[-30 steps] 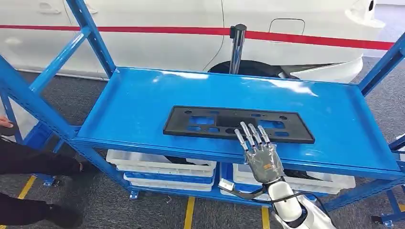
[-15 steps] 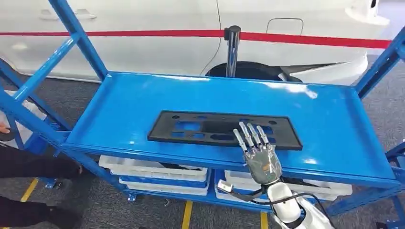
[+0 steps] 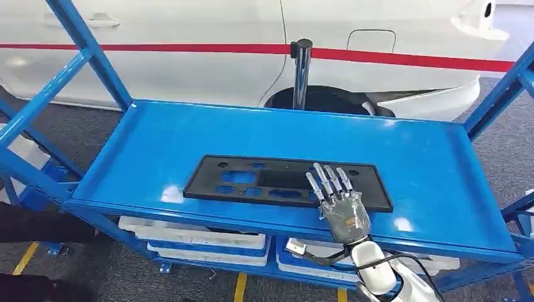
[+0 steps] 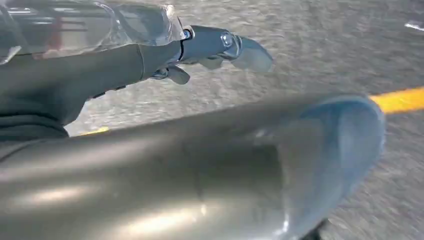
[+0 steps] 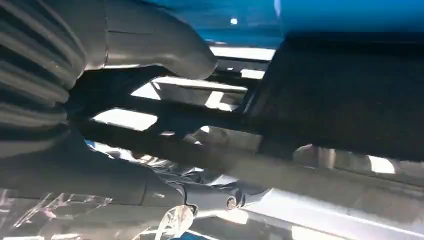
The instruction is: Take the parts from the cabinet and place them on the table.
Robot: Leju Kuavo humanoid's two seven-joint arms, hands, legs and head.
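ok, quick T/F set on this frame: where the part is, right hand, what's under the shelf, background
1. The black plate lies flat on the blue shelf. True.
2. The right hand has lifted the plate clear of the shelf. False: the plate lies on the shelf, with the hand's fingers extended over its near edge.
3. White bins sit on the level below the shelf. True.
4. A green truck stands behind the rack. False: it is a white car behind a red barrier tape.
5. Several parts lie on the shelf. False: just the one plate.
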